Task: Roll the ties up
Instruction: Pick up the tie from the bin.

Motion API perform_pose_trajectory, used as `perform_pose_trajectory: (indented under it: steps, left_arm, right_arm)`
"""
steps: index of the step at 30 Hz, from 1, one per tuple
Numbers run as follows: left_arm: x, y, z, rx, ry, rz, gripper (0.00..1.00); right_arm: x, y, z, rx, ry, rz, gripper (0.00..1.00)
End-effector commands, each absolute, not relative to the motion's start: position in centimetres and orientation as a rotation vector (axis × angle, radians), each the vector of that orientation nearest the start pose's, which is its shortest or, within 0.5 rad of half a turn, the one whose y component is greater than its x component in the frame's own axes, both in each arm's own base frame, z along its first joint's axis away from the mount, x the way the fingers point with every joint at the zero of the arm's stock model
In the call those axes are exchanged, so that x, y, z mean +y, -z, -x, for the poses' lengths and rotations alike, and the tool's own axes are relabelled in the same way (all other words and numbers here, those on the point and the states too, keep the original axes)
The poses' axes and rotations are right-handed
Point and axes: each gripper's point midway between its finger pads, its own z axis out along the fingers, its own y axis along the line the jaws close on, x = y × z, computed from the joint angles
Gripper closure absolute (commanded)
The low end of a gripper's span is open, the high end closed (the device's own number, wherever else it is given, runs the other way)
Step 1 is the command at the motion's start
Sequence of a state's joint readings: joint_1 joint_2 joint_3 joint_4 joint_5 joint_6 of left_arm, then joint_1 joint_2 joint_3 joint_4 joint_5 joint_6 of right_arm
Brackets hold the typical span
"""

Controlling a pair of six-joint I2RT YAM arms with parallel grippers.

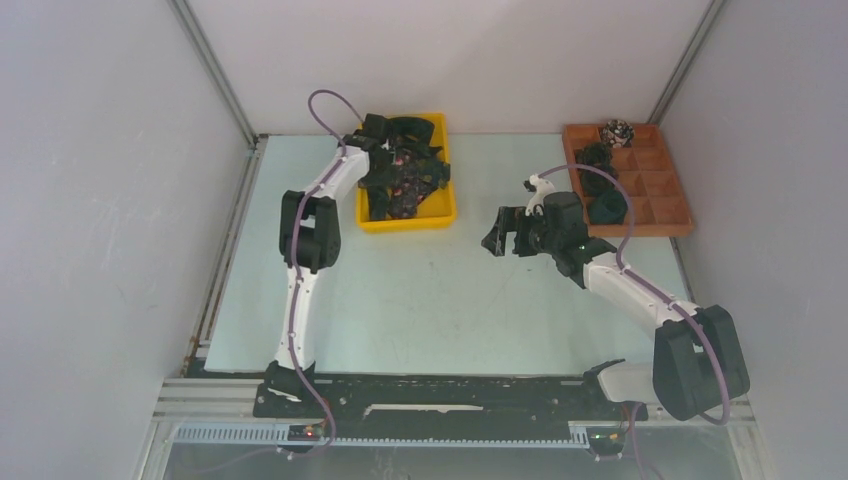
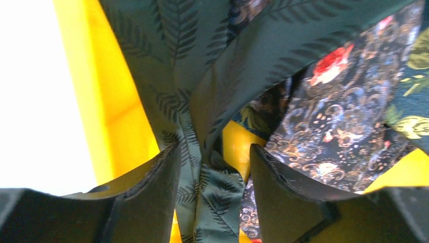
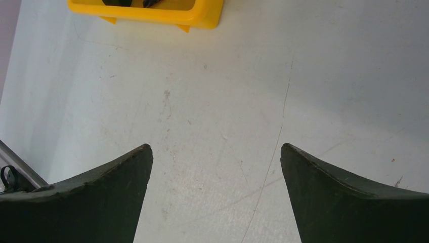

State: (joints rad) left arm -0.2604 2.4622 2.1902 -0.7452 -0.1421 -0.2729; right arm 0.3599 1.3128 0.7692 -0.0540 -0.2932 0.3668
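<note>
Now fern tie [image 2: 212,202] runs fore-aft between jaws of L end effector [image 2: 214,148].

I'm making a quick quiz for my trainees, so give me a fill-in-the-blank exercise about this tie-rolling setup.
1. The loose ties lie piled in a ____ bin.
2. The fern-print tie between the left gripper's jaws is ____.
3. The right gripper hangs over the table with jaws ____.
4. The compartment tray holding rolled ties sits on the table's ____ side.
Missing words: yellow, green, open, right.
</note>
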Motion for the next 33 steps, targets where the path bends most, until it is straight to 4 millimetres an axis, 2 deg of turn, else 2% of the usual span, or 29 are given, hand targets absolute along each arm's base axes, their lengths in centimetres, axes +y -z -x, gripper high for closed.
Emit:
perform_pose_trajectory:
  steps: [1,4,7,14,18,20,22,27,30,33]
  left_arm:
    - [-10.2,-3.8,-54.6,2.6,-0.127,0.204,0.42]
    - [-10.4,-3.7,-54.5,2.593,-0.107,0.192,0.47]
    - [-10.1,-3.4,-54.3,2.602,-0.131,0.212,0.56]
    - [-9.3,-3.2,-54.2,2.612,-0.184,0.247,0.68]
    - [-8.7,-3.2,-54.5,2.599,-0.214,0.244,0.98]
    - [-8.7,-4.1,-54.8,2.58,-0.219,0.233,1.0]
    - [-8.7,-6.1,-55.2,2.54,-0.207,0.222,1.0]
    - [-9.6,-14.8,-55.9,2.392,-0.099,0.187,1.0]
    - [-10.0,-19.7,-55.5,2.318,-0.06,0.169,1.0]
    - [-10.2,-23.4,-54.4,2.273,-0.024,0.153,1.0]
  right_arm:
    - [19.6,-14.9,-33.5,2.154,-0.754,0.175,0.0]
    - [19.7,-15.0,-33.5,2.149,-0.76,0.179,0.0]
    - [19.7,-15.0,-33.4,2.152,-0.759,0.179,0.0]
    - [19.7,-15.0,-33.4,2.152,-0.759,0.179,0.0]
    - [19.6,-15.0,-33.4,2.153,-0.758,0.179,0.0]
    - [19.6,-15.0,-33.4,2.152,-0.759,0.18,0.0]
    - [19.7,-15.0,-33.4,2.153,-0.759,0.18,0.0]
    - [19.6,-15.1,-33.4,2.15,-0.76,0.179,0.0]
    - [19.7,-15.6,-33.2,2.137,-0.768,0.19,0.0]
    - [19.7,-16.8,-32.8,2.108,-0.786,0.201,0.0]
